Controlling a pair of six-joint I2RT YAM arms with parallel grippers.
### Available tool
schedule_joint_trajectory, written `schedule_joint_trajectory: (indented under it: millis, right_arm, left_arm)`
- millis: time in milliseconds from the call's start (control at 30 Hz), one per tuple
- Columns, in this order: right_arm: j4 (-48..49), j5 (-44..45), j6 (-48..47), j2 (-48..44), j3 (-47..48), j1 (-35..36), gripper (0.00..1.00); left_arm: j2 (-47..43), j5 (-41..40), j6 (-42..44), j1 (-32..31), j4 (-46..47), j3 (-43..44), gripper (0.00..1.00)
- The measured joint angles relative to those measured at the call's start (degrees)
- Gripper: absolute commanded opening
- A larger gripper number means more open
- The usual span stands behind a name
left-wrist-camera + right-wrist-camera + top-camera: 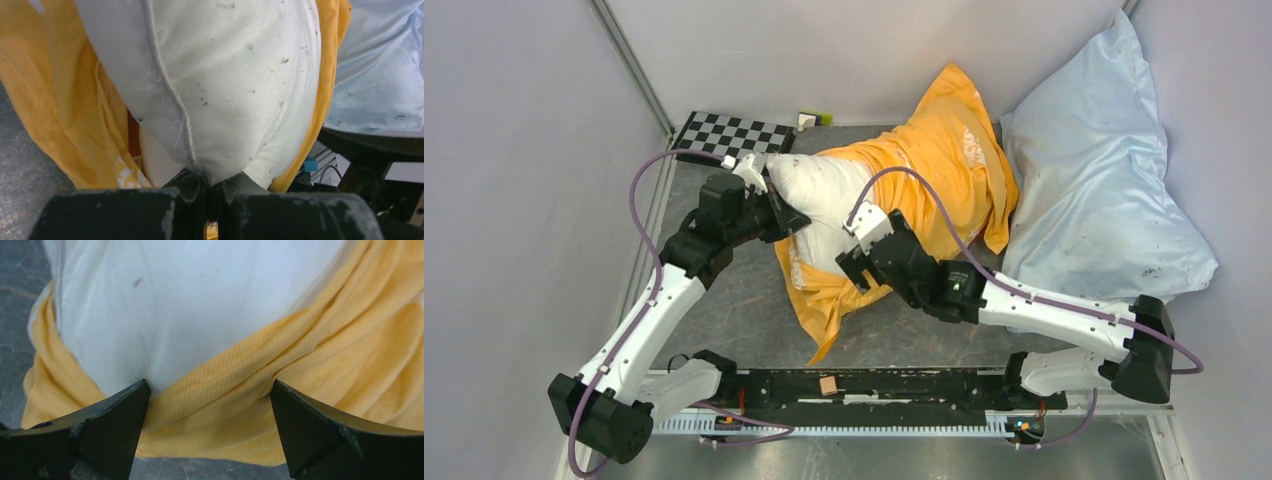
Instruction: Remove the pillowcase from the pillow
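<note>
The white pillow (824, 205) sticks out of the orange pillowcase (944, 150) at mid-table. Its bare end points left; the cover is bunched over its right part and trails toward the near edge. My left gripper (774, 215) is shut on the corner of the pillow (220, 100), which fills the left wrist view with orange pillowcase (55, 100) hanging at both sides. My right gripper (856, 262) stands open at the pillow's near side. Between its spread fingers (120, 415) lies a fold of the pillowcase (230, 390), with the pillow (200, 295) above; nothing is pinched.
A large pale blue satin pillow (1099, 170) leans in the back right corner, touching the orange cover. A checkerboard (732, 135) lies at the back left with a small white and green object (812, 119) beside it. Grey walls close in on three sides.
</note>
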Motion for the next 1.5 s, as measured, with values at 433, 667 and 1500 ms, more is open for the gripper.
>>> schedule_joint_trajectory:
  millis: [433,667,1500]
  right_arm:
    - [0.0,5.3,5.6,-2.3,-12.9,6.8,0.98]
    - [3.2,9.0,8.1,-0.9,-18.7,5.6,0.98]
    - [-0.2,14.3,5.6,18.3,-7.1,19.6,0.90]
  left_arm:
    - [2.5,-3.6,-0.1,0.0,-5.4,6.0,0.02]
    - [4.4,-3.5,-0.1,-0.1,-10.3,9.6,0.02]
    - [5.9,-7.2,-6.7,-0.4,-8.2,8.8,0.02]
